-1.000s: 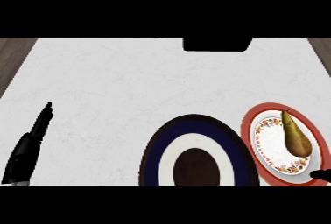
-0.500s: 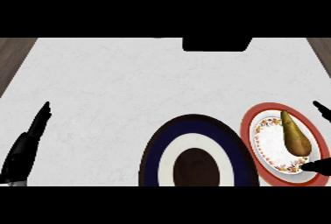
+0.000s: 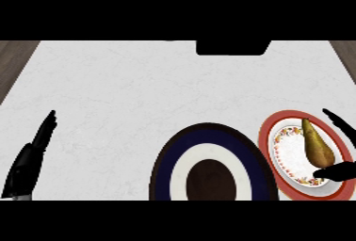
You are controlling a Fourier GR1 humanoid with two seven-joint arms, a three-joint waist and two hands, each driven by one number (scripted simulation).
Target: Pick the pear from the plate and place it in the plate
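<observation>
A brown-green pear (image 3: 316, 145) lies on a red-rimmed plate (image 3: 272, 127) with a flowered band, at the right of the head view. Left of it stands a larger plate (image 3: 170, 160) with a dark blue ring, a white ring and a brown middle. My right hand (image 3: 338, 170) comes in from the right edge, open around the pear: the thumb lies just below the pear's wide end, and the fingers (image 3: 339, 121) stretch past its right side. My left hand (image 3: 31, 157) rests open at the lower left, fingers straight and pointing up.
The white marbled counter (image 3: 153, 84) spreads across the view, with dark wood floor at both upper corners. A black block (image 3: 232, 47) sits at the counter's far edge.
My right hand has come further in over the red-rimmed plate, its fingers and thumb now flanking the pear. The left hand has barely moved.
</observation>
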